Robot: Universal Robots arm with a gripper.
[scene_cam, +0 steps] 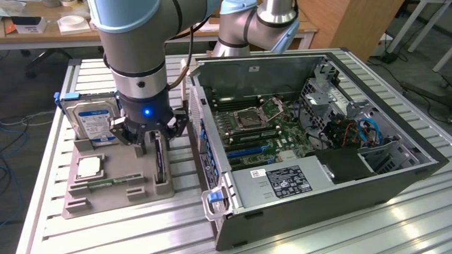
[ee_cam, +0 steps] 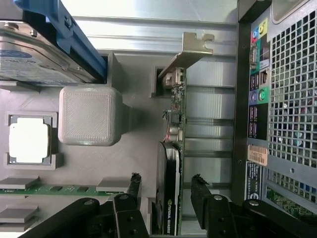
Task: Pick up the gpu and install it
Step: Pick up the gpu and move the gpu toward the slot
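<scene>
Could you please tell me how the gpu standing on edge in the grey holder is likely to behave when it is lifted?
The gpu looks like a rigid board, so it should stay stiff. Its black cooler and metal bracket probably make it fairly heavy for its size. Standing thin edge-on in the holder, it may tip if nudged sideways.

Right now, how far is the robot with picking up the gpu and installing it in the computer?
Done: the hand sits over the gpu, one open finger on each side. In hand: nothing yet; the gpu stands edge-on in the grey holder, not gripped. Left: gripping, lifting and seating it in the open computer case, whose blue motherboard slots look empty.
</scene>
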